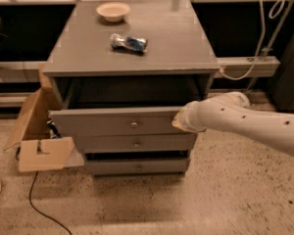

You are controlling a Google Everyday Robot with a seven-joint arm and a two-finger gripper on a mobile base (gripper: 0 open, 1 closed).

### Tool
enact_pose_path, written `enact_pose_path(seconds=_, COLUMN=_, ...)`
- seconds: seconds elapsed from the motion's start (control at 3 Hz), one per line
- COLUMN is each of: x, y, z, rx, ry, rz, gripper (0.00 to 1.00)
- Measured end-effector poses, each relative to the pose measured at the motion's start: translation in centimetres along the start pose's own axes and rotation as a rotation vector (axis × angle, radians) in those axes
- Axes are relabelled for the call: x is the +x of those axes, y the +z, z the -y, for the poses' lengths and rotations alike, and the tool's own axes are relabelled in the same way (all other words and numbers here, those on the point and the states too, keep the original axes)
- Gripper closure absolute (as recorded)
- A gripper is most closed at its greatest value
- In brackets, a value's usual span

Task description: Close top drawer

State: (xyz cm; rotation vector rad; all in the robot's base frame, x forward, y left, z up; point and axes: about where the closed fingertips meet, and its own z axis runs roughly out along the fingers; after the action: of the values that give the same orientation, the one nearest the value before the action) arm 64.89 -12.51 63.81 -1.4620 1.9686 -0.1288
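The top drawer [112, 123] of the grey cabinet [132, 58] stands partly pulled out. Its flat grey front has one small round metal knob [134, 125], and the dark inside of the box shows above it. My white arm [245, 124] reaches in from the right. My gripper [178, 122] is at the arm's tip and rests against the right end of the drawer front. The gripper is mostly hidden behind the wrist.
Two shorter drawer fronts [136, 143] sit below, the lowest [137, 167] slightly out. A cream bowl [113, 10] and a crushed blue-and-silver can [129, 42] lie on the cabinet top. An open cardboard box [36, 143] stands at the left, with a black cable [39, 209] on the floor.
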Motion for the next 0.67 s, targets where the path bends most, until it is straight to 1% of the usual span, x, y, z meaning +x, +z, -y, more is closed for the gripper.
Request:
enact_pose_path(seconds=0.33, x=0.0, y=0.0, z=0.0, rx=0.000, ry=0.000, rz=0.000, gripper=1.00)
enact_pose_path(seconds=0.67, x=-1.3, y=1.0, z=2.0, rx=0.015, ry=-0.006, rz=0.048, gripper=1.00)
